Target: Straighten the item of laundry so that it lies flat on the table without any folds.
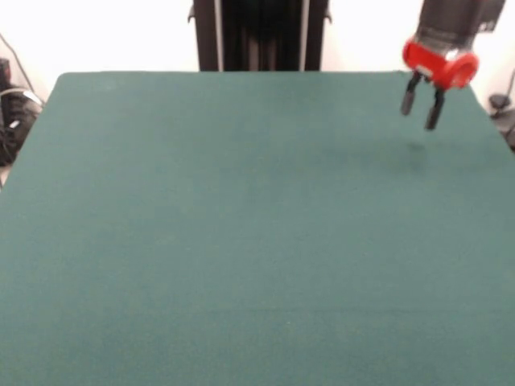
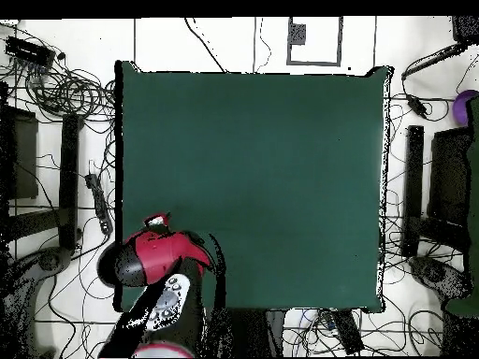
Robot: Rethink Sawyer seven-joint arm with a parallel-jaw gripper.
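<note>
Claw (image 1: 419, 115) first: hanging in the air above the worktop (image 1: 241, 241) in the front view, near the upper right corner, close to the far edge and the right edge; touching nothing; showing two dark fingers (image 1: 408, 96) pointing down and standing apart with a clear gap between them, gripping nothing; sitting under a red collar (image 1: 441, 64) at the grey end of the arm (image 1: 455, 20); casting a faint shadow (image 1: 414, 153) on the green cloth just below. Looking straight down in the overhead view: seeing the red and black arm (image 2: 150, 260) reaching over the lower left corner of the worktop (image 2: 253, 178) and covering the claw, so not telling its fingers from there. Searching both views for the item of laundry: finding only plain dark green cloth across the worktop; not being able to tell where the towel is. Noting, in the front view, the black pedestal (image 1: 259, 32) standing behind the middle of the far edge; noting, in the overhead view, cables (image 2: 65, 93) lying on the pale floor (image 2: 206, 42) round the worktop.
</note>
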